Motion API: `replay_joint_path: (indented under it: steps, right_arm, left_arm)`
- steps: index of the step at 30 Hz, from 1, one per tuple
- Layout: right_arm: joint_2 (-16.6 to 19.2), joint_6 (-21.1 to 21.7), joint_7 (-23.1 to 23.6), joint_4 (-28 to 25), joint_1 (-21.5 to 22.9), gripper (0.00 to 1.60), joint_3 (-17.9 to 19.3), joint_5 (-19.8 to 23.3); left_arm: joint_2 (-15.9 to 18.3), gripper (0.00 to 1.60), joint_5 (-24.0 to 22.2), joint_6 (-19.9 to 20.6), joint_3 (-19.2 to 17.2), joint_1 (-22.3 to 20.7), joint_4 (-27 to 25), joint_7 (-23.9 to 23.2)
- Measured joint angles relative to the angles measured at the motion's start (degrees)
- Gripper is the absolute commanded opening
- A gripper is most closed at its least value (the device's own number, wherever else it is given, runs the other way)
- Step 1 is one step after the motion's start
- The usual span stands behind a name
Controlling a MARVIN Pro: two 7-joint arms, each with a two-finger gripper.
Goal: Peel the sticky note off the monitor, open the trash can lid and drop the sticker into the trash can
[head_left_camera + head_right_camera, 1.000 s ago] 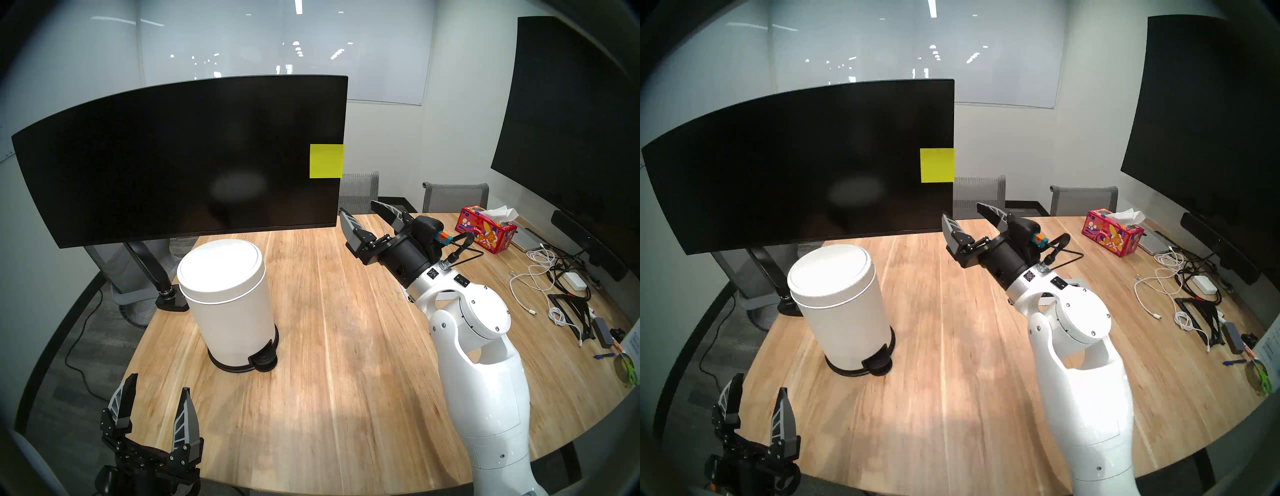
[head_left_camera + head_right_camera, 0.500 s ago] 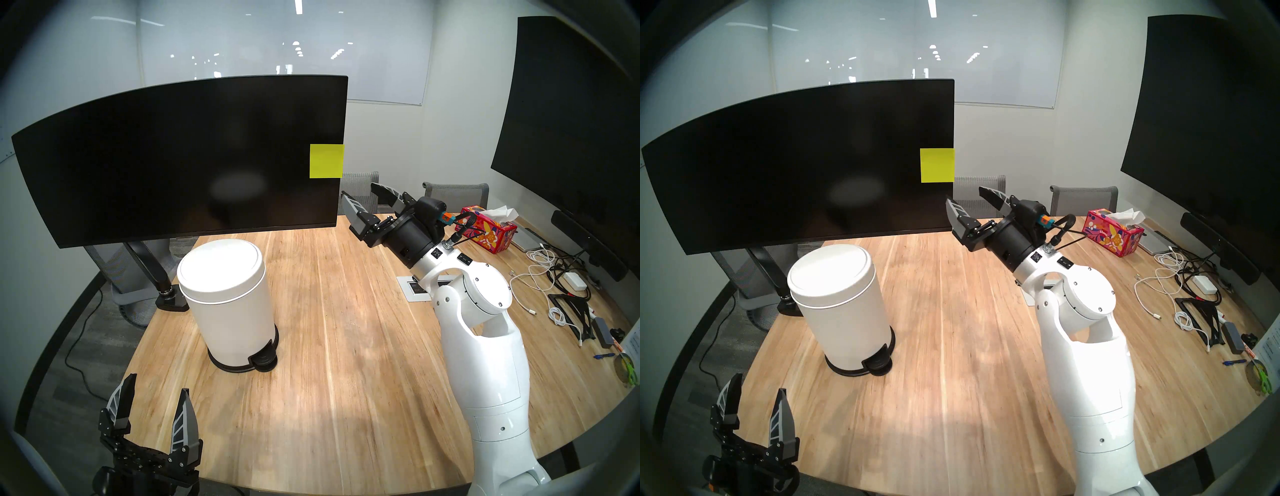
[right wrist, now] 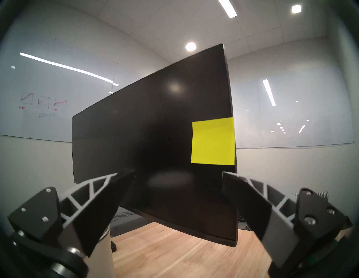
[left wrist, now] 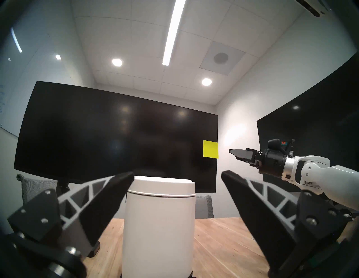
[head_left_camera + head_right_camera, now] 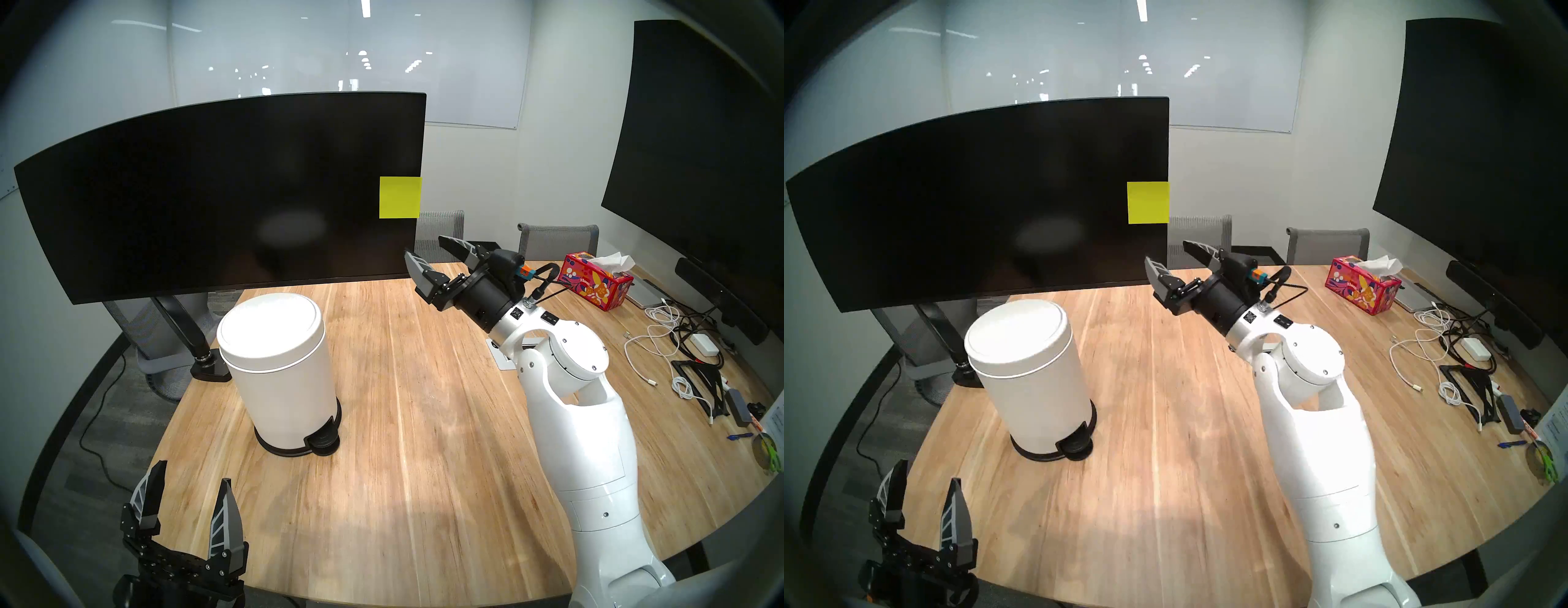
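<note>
The yellow-green sticky note (image 5: 400, 197) (image 5: 1148, 202) (image 4: 210, 149) (image 3: 213, 141) is stuck flat at the right edge of the black monitor (image 5: 212, 199) (image 3: 145, 135). My right gripper (image 5: 424, 247) (image 5: 1166, 251) (image 3: 177, 173) is open and empty. It hovers just below and to the right of the note, near the monitor's lower right corner, without touching either. The white trash can (image 5: 280, 382) (image 4: 158, 223) stands in front of the monitor with its lid (image 5: 270, 329) (image 4: 164, 184) down. My left gripper (image 5: 194, 476) (image 4: 177, 173) is open and empty at the table's near left edge, facing the can.
A tissue box (image 5: 594, 282), loose cables (image 5: 662, 339) and small gadgets lie at the table's right. A large black display (image 5: 700, 148) hangs on the right wall. Grey chairs (image 5: 558, 242) stand behind the table. The monitor's arm stand (image 5: 186, 331) is left of the can.
My right gripper shifted slightly left toward the monitor's right edge, staying open. The left gripper, the note and the can have not moved.
</note>
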Motion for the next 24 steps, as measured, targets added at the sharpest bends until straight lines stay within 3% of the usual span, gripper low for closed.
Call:
replay_joint_path:
  steps: [15, 24]
  right_arm:
    - [-2.0, 0.0, -1.3, 7.3, 7.2, 1.6, -1.3, -2.3]
    - [-2.2, 0.0, -0.7, 7.4, 8.7, 1.6, -0.5, -1.4]
  left_arm:
    - [0.0, 1.6, -2.4, 0.0, -2.0, 1.1, -0.4, -0.1]
    - [0.0, 1.6, -3.4, 0.0, -2.0, 1.4, -0.6, -0.2]
